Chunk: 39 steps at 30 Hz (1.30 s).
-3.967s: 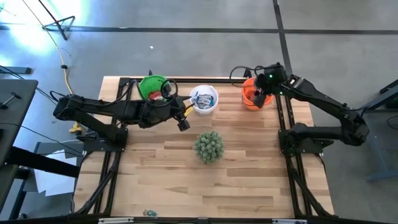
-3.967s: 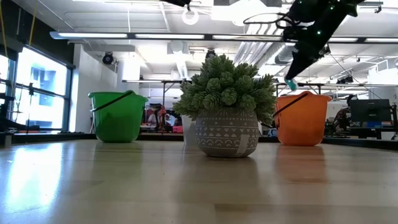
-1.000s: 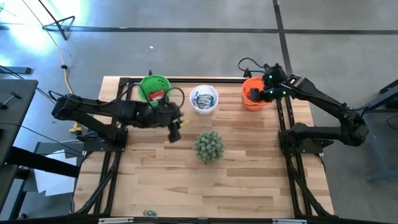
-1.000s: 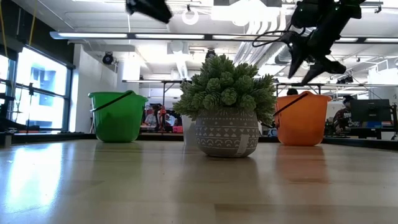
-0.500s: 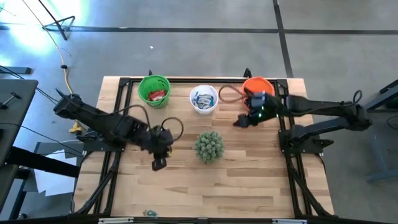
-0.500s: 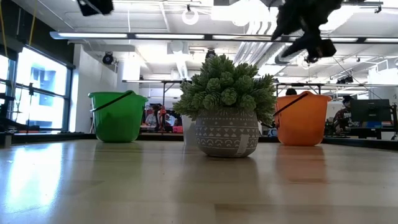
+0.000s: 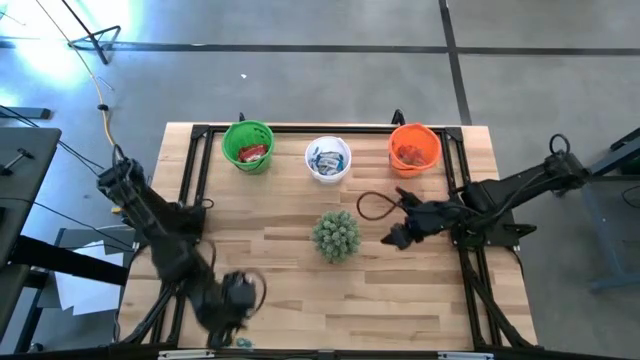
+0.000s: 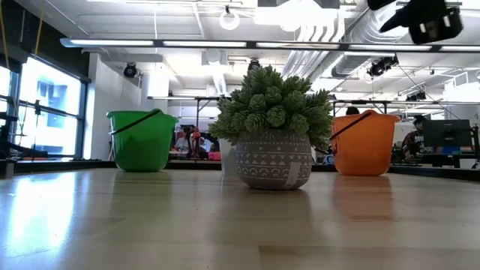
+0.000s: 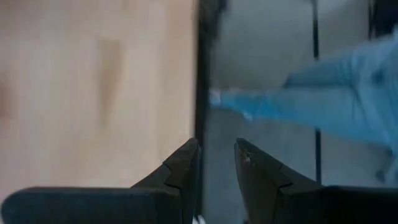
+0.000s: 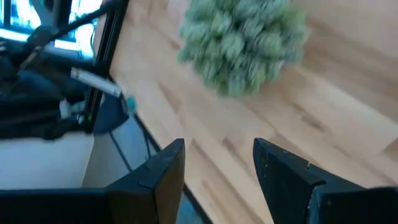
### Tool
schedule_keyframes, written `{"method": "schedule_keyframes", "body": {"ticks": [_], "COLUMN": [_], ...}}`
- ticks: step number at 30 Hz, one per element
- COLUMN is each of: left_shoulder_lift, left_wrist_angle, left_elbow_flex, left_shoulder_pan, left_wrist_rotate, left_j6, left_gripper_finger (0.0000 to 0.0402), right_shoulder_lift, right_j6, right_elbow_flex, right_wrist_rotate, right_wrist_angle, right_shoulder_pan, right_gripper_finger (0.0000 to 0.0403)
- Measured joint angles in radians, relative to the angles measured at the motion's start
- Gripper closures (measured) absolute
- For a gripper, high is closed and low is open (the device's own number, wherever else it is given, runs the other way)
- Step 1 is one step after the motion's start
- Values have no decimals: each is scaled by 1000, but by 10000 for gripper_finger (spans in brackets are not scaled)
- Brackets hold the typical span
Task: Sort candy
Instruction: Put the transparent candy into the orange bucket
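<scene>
Red-wrapped candy point(image 7: 252, 152) lies in the green cup point(image 7: 237, 135). Blue-and-white candy point(image 7: 326, 160) fills the white cup point(image 7: 342, 150), and more candy point(image 7: 410, 154) lies in the orange cup point(image 7: 428, 138). A few small pieces point(image 7: 238, 342) lie at the table's near edge. My left gripper point(image 7: 222, 328) hangs above that near edge, beside the pieces. Its fingers point(image 9: 186, 168) stand a narrow gap apart with nothing between them. My right gripper point(image 7: 393, 239) is open and empty in the air, just right of the plant.
The spiky green plant point(image 7: 336, 235) in its patterned pot point(image 8: 274, 161) stands mid-table, between the arms. The three cups line the far edge. In the left wrist view, the table's black edge point(image 9: 200, 93) and a blurred light-blue shape point(image 9: 323, 102) show beyond it.
My left gripper has swung from beside the green cup toward the table's near edge and turned. My right gripper has swung from over the orange cup toward the near side and now hangs beside the plant, turned as well. Cups and plant have stayed put, but the teal candy at my right gripper's fingertips is gone from there.
</scene>
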<state>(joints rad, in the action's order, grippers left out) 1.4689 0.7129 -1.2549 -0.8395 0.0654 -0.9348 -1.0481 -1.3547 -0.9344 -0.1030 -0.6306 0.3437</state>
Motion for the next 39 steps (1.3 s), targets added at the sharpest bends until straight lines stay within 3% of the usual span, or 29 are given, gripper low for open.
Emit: {"method": "schedule_keyframes", "body": {"ticks": [9,16,22,32,39], "left_shoulder_lift": [137,217,252,274,274], "left_wrist_angle": [-33,-29,-30,-47,-134], "left_elbow_flex": [0,0,1,42,118], "left_shoulder_pan": [-127,-95,-54,-207,-224], "left_wrist_rotate": [-78,2,-24,-92,-82], "left_j6": [-7,48,35,-22,-84], "left_gripper_finger": [308,293,288,286,234], "right_shoulder_lift": [0,0,0,0,0], "right_j6": [9,9,9,12,11], "right_elbow_flex": [0,0,0,0,0], "right_wrist_rotate": [53,53,53,54,54], "right_wrist_angle": [0,0,0,0,0], "right_shoulder_pan": [64,63,63,63,63], "right_gripper_finger": [217,217,217,217,217]}}
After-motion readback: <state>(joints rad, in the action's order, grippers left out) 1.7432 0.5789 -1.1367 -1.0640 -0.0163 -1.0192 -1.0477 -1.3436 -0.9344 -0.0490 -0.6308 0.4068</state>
